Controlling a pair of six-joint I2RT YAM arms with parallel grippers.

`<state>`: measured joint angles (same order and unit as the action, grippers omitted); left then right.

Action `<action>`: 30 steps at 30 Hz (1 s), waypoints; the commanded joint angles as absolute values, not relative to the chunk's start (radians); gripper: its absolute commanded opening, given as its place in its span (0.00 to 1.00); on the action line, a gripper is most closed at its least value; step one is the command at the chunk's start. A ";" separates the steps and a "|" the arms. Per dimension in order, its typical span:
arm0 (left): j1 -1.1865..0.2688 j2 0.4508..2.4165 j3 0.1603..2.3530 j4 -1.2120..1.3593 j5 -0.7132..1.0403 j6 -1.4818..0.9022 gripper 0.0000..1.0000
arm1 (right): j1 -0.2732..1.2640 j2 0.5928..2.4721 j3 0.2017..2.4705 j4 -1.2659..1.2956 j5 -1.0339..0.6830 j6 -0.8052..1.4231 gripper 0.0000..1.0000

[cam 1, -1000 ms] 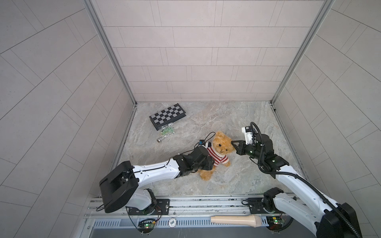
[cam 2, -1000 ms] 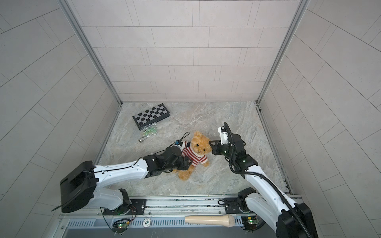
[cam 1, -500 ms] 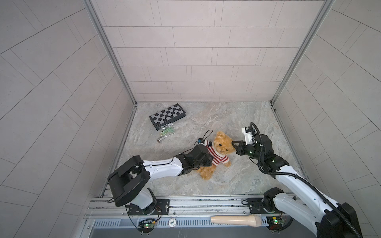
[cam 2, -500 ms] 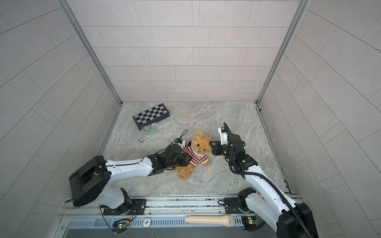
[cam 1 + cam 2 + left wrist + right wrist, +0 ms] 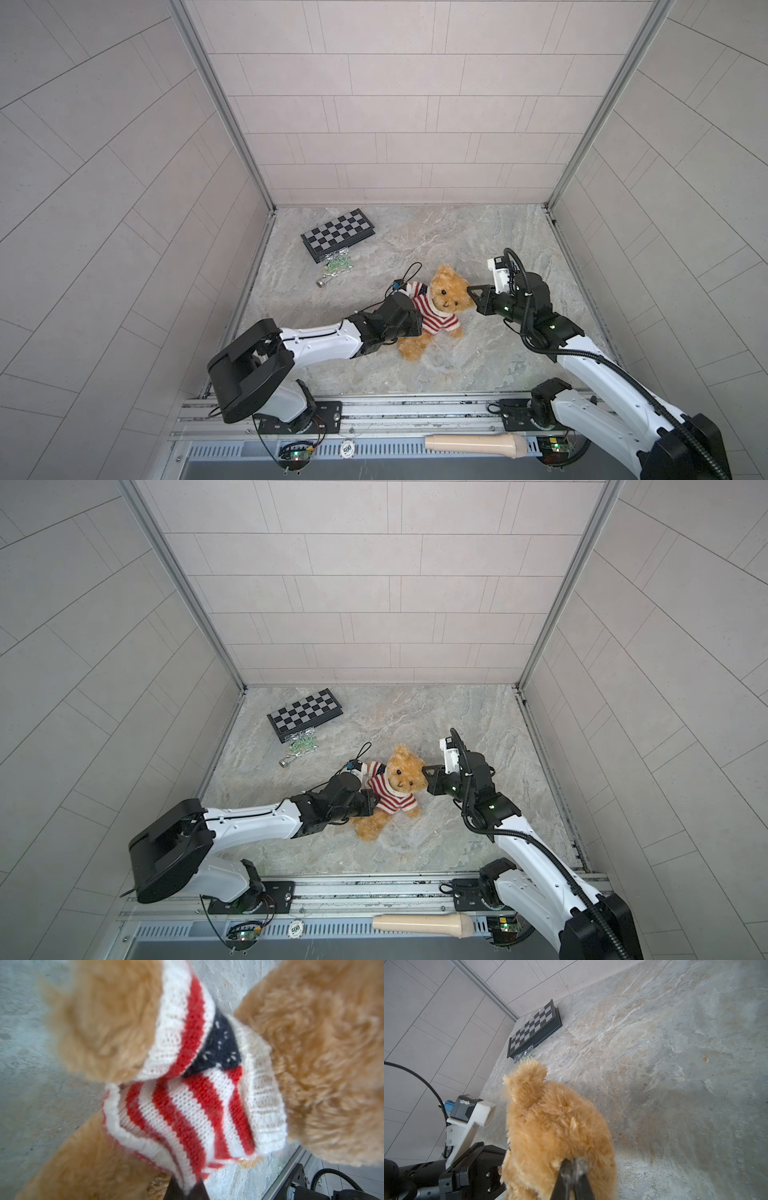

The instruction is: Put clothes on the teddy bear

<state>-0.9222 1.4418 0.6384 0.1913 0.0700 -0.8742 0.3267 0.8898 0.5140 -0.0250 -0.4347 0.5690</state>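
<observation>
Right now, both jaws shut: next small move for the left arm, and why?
Probably a short tug of the hem toward the legs. The left gripper has its jaws shut on the sweater hem, which looks bunched at the waist, while the right gripper anchors the bear by its head fur.
</observation>
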 commanded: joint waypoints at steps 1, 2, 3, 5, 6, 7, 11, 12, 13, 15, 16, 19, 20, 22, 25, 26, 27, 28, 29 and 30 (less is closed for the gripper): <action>-0.907 1.404 0.605 0.141 0.041 -0.859 0.07 | 0.329 0.871 0.531 -0.035 -0.407 0.565 0.00; -0.906 1.397 0.601 0.131 0.035 -0.856 0.07 | 0.330 0.871 0.532 -0.039 -0.405 0.562 0.00; -0.906 1.395 0.597 0.120 0.030 -0.854 0.07 | 0.329 0.871 0.532 -0.040 -0.405 0.560 0.00; -0.906 1.387 0.595 0.103 0.023 -0.850 0.07 | 0.329 0.873 0.534 -0.040 -0.406 0.559 0.00; -0.906 1.385 0.592 0.103 0.023 -0.850 0.07 | 0.329 0.872 0.533 -0.040 -0.405 0.559 0.00; -0.906 1.384 0.592 0.104 0.025 -0.850 0.07 | 0.329 0.873 0.533 -0.038 -0.405 0.560 0.00; -0.916 1.374 0.606 0.121 0.046 -0.835 0.14 | 0.328 0.884 0.540 -0.032 -0.417 0.559 0.00; -0.922 1.371 0.614 0.123 0.057 -0.829 0.17 | 0.329 0.887 0.544 -0.033 -0.420 0.556 0.00; -0.927 1.369 0.623 0.120 0.068 -0.820 0.23 | 0.331 0.889 0.547 -0.034 -0.423 0.553 0.00; -0.937 1.355 0.628 0.111 0.078 -0.813 0.34 | 0.331 0.899 0.558 -0.037 -0.430 0.540 0.00; -0.942 1.341 0.624 0.108 0.083 -0.811 0.40 | 0.332 0.908 0.567 -0.039 -0.439 0.529 0.00; -0.943 1.272 0.605 0.077 0.085 -0.793 0.50 | 0.336 0.954 0.604 -0.057 -0.474 0.494 0.00; -0.942 1.244 0.604 0.051 0.080 -0.778 0.52 | 0.336 0.967 0.613 -0.057 -0.484 0.485 0.00; -0.932 1.178 0.614 -0.045 0.075 -0.735 0.54 | 0.340 1.004 0.652 -0.059 -0.504 0.458 0.00; -0.866 1.098 0.631 -0.158 0.098 -0.677 0.56 | 0.347 1.065 0.702 -0.069 -0.522 0.419 0.00; -0.835 1.080 0.633 -0.181 0.105 -0.662 0.57 | 0.349 1.082 0.714 -0.065 -0.526 0.413 0.00; -0.798 1.065 0.635 -0.202 0.119 -0.645 0.58 | 0.352 1.103 0.728 -0.059 -0.529 0.405 0.00; -0.758 1.060 0.639 -0.216 0.140 -0.628 0.58 | 0.355 1.125 0.738 -0.052 -0.530 0.401 0.00; -0.728 1.064 0.643 -0.227 0.159 -0.617 0.58 | 0.359 1.143 0.750 -0.046 -0.533 0.396 0.00; -0.700 1.072 0.648 -0.239 0.171 -0.607 0.58 | 0.365 1.165 0.764 -0.043 -0.535 0.390 0.00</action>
